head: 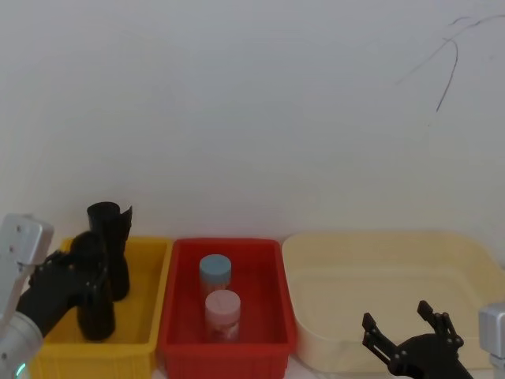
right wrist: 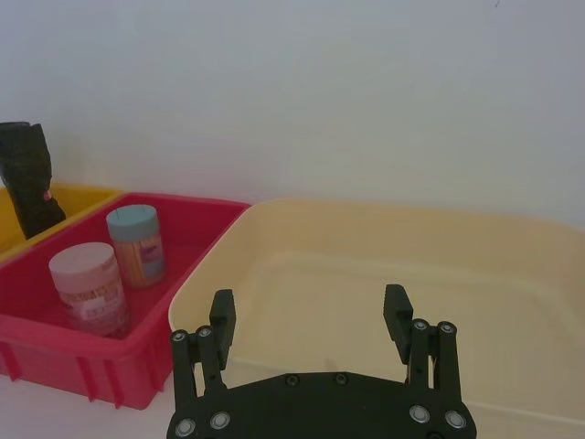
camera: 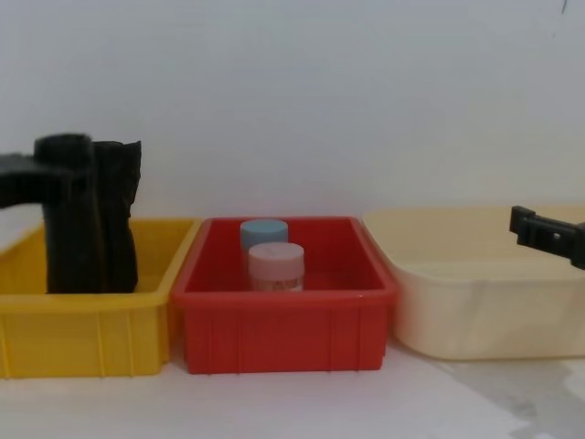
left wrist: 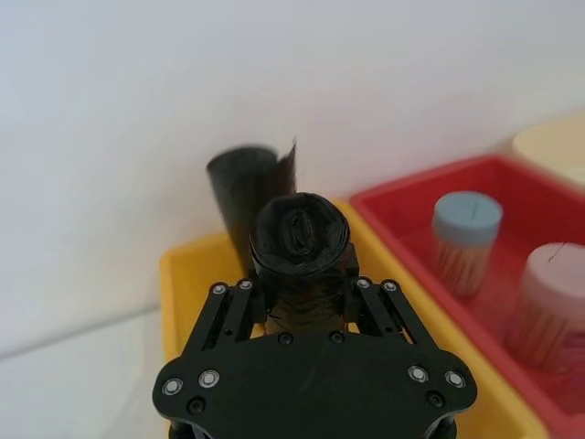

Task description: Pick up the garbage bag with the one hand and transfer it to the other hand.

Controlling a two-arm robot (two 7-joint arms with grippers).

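Left gripper [left wrist: 306, 288] is clamped around the upper part of the garbage bag [left wrist: 300, 240]. The bag is upright inside the yellow bin [head: 154, 296], just in front of a second black roll [head: 110, 225]. Right gripper [right wrist: 309, 311] is spread wide and empty, low over the beige tub [right wrist: 366, 240].
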